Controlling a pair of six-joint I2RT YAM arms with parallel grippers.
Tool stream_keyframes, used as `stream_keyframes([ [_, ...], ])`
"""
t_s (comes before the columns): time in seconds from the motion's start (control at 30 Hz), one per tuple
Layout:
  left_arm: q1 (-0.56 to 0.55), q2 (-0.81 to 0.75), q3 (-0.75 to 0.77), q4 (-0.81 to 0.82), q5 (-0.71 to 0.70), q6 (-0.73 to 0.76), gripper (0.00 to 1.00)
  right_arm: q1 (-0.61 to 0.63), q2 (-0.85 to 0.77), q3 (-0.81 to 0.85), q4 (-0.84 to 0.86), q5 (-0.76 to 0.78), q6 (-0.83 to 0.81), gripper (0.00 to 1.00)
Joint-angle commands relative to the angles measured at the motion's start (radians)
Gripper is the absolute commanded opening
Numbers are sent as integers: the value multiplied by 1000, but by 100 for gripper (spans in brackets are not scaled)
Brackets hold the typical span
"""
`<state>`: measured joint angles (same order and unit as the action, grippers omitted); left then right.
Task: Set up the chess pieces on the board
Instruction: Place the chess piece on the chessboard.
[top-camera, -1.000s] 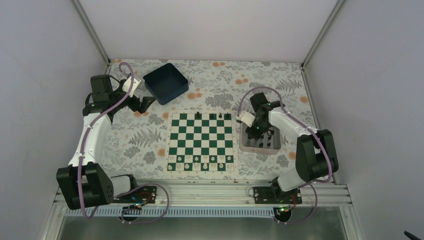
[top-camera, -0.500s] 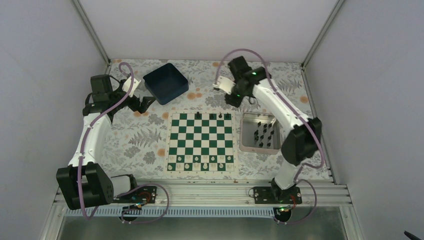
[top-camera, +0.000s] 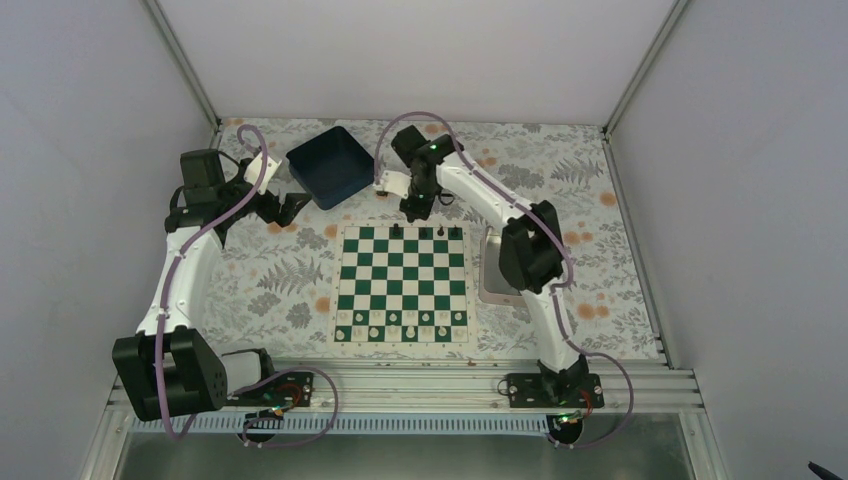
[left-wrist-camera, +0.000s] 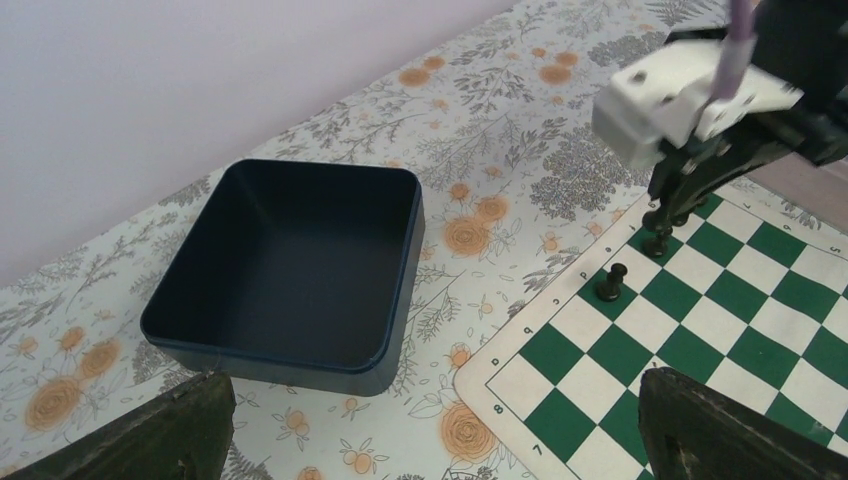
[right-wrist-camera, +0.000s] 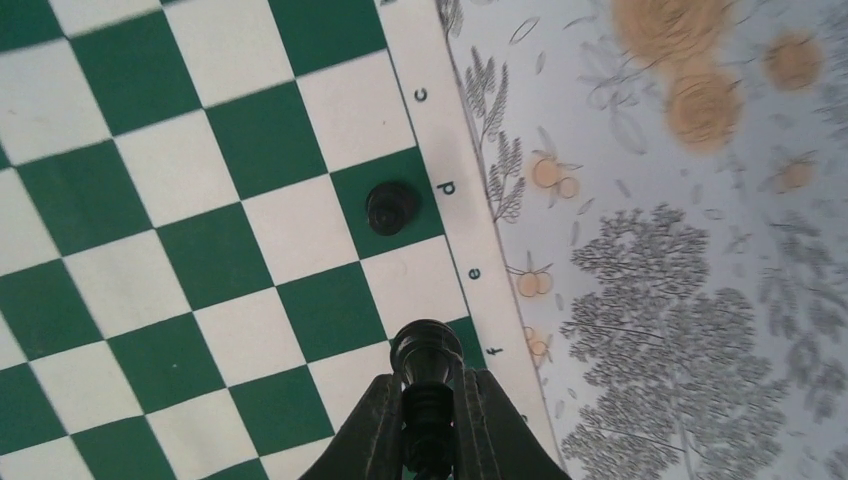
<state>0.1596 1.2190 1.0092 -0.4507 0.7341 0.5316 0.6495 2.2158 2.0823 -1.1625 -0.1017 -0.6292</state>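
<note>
Right gripper (right-wrist-camera: 428, 405) clenched on a black chess piece (right-wrist-camera: 427, 350) over the far edge of the board (top-camera: 388, 285); left gripper (top-camera: 291, 207) released beside blue bin (top-camera: 331, 166)

This is a robot test cell in a lab, not a home. Plain white walls (top-camera: 90, 120) close in the work area on three sides, joined by bare metal posts (top-camera: 183, 62). Robot arms (top-camera: 172, 285) are bolted to a slotted metal rail (top-camera: 400, 383) at the near edge, and purple cables (top-camera: 424, 114) loop along them. Only the flowered tablecloth (top-camera: 275, 285) looks homely.
</note>
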Motion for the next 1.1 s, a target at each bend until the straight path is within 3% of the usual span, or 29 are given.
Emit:
stream_keyframes([
  [0.0, -2, -24, 2, 3, 16, 10, 100, 18, 53, 31, -28, -1, -1, 7],
  [1.07, -2, -31, -2, 0, 22, 16, 100, 20, 186, 61, -24, -8, 6, 7],
])
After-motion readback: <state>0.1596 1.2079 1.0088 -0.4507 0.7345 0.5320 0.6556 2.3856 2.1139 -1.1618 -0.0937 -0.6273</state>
